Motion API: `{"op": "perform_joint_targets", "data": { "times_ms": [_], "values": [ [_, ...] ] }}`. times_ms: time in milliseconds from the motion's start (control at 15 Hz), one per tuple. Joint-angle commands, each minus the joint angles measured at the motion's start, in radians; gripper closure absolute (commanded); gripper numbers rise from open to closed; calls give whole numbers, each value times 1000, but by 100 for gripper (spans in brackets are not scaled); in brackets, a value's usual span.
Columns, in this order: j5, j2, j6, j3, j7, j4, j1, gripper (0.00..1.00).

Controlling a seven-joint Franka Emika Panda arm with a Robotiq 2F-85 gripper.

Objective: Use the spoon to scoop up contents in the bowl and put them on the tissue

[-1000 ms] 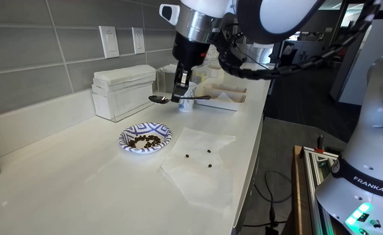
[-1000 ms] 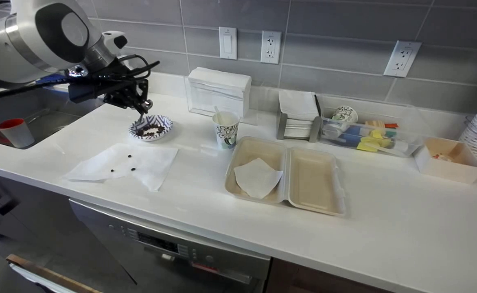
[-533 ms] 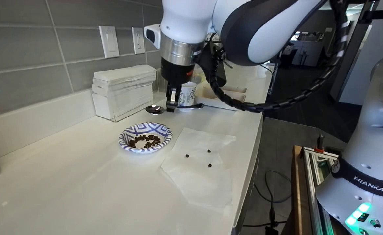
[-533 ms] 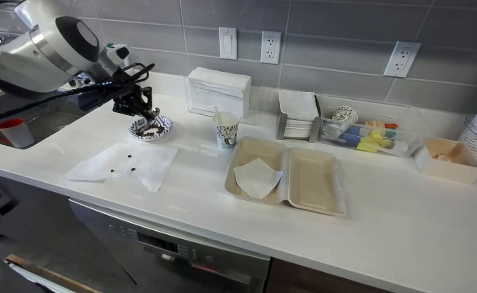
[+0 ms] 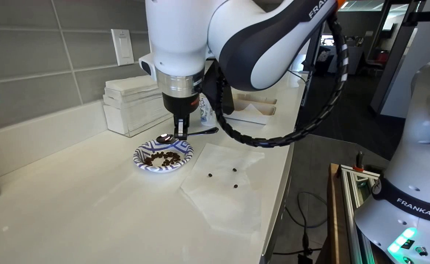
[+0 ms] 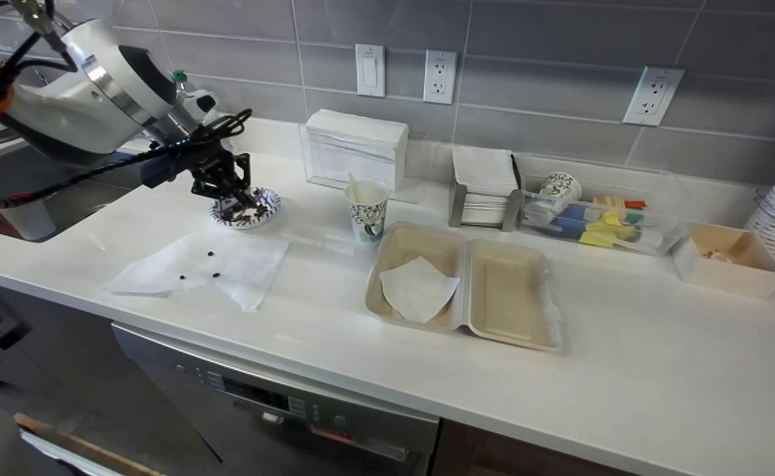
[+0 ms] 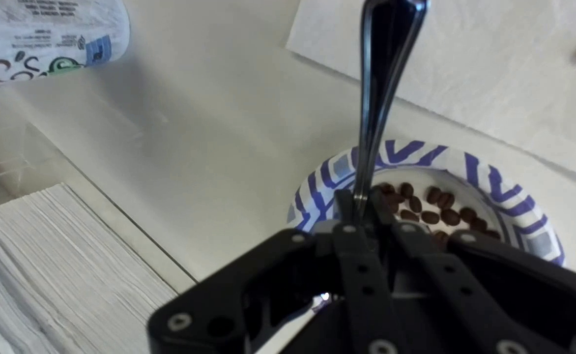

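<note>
My gripper (image 5: 180, 137) is shut on the spoon (image 5: 206, 131), around the middle of it. The spoon's handle (image 7: 384, 73) rises from the fingers in the wrist view. The spoon's head appears over the far rim of the blue-and-white bowl (image 5: 187, 151), tilted lower than the handle end; in the wrist view the gripper hides it. Dark brown beans (image 7: 449, 216) lie in the bowl, partly behind the fingers (image 7: 359, 209). The white tissue (image 5: 222, 209) lies beside the bowl, flat on the counter, with 3 beans (image 5: 210, 175) on it. The spoon's head is empty.
A patterned paper cup (image 6: 366, 211) and a paper towel stack (image 6: 354, 149) stand near the bowl. An open takeout box (image 6: 513, 291), a napkin holder (image 6: 487, 185) and a clear bin (image 6: 599, 211) are farther along the counter. A sink with a mug (image 6: 30, 221) lies behind the arm.
My gripper has come down with the spoon and moved over the bowl's far rim. The spoon has tilted a little, head lower than handle. The bowl, beans and tissue have not moved.
</note>
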Motion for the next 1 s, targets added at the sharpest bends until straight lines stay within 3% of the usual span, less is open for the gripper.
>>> {"op": "perform_joint_targets", "data": {
  "times_ms": [0,333,400,933],
  "values": [
    [2,19,-1,-53,-11,16,55,92],
    [5,64,0,-68,-29,49,72,92],
    [4,64,0,-69,-30,49,72,98],
    [-1,74,-60,-85,26,59,122,98]
  ]
}}
